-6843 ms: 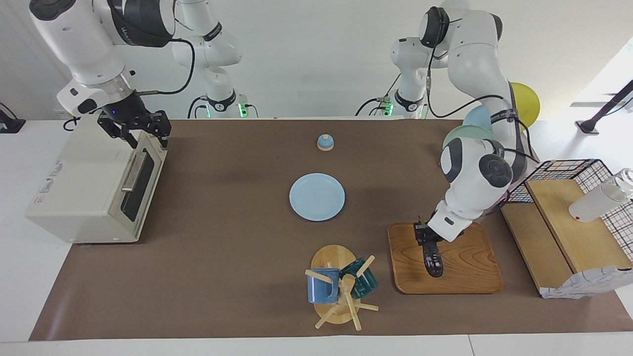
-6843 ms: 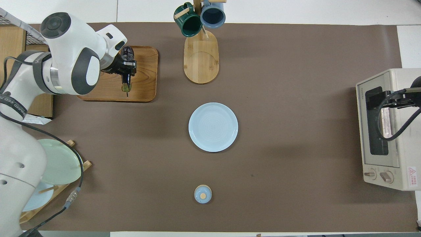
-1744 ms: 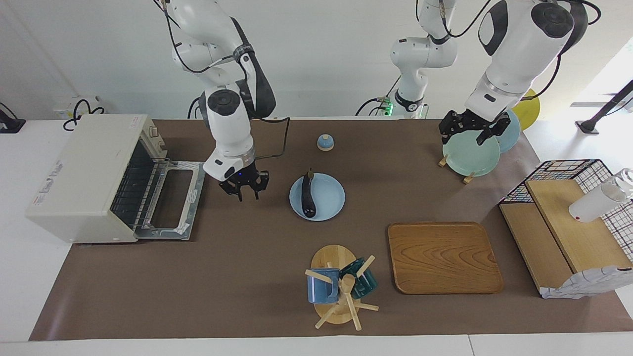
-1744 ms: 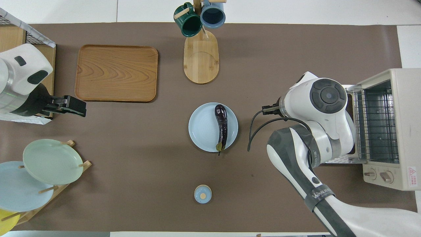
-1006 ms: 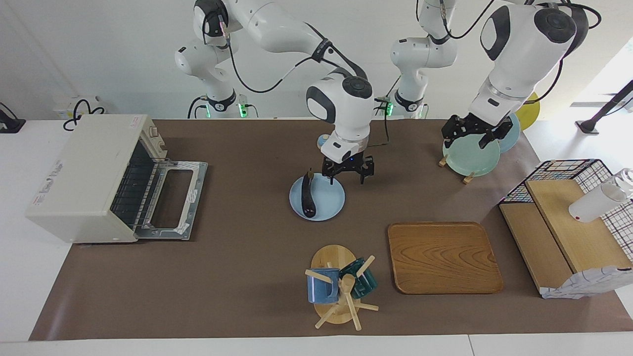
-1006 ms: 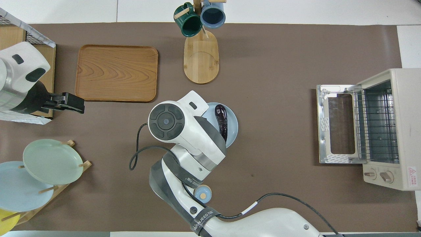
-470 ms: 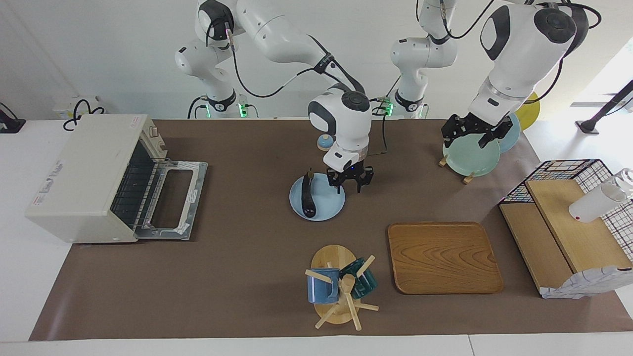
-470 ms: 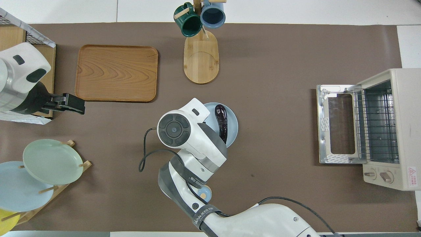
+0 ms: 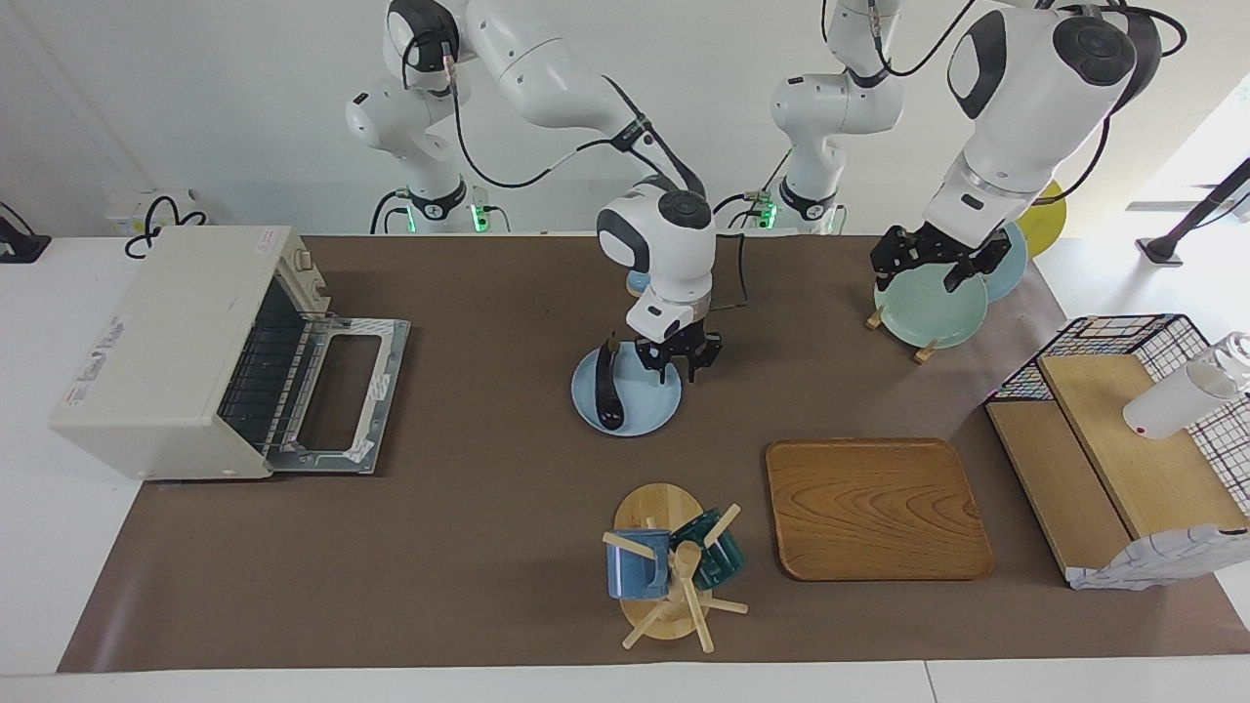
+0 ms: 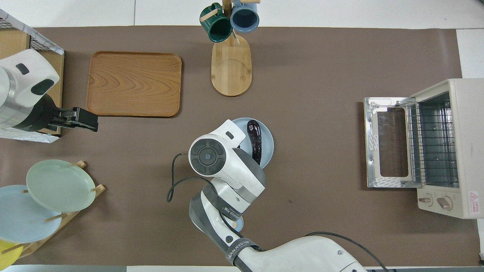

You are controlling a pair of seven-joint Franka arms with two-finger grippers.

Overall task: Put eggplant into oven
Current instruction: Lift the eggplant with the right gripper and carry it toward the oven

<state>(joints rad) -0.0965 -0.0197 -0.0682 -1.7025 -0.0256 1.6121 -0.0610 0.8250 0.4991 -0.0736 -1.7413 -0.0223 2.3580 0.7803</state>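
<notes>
The dark purple eggplant [image 9: 607, 391] [image 10: 255, 141] lies on the light blue plate [image 9: 652, 415] [image 10: 269, 145] in the middle of the table. My right gripper [image 9: 679, 366] hangs open and empty low over the plate's edge, beside the eggplant on the side toward the left arm's end; in the overhead view its wrist hides it. The cream oven [image 9: 166, 342] [image 10: 463, 151] stands at the right arm's end with its door [image 9: 337, 395] [image 10: 385, 143] dropped open and the wire rack bare. My left gripper [image 9: 923, 266] [image 10: 85, 121] waits open high between the plate rack and the wooden tray.
A mug rack [image 9: 669, 566] with two mugs and a wooden tray [image 9: 879, 508] stand farther from the robots than the plate. A rack of plates [image 9: 928, 308] and a wire basket with boards [image 9: 1123, 430] stand at the left arm's end.
The right gripper has come from the open oven door to the plate, and in the last half second edged closer to the eggplant. The left arm has risen and moved to between the plate rack and the wooden tray, opening its gripper.
</notes>
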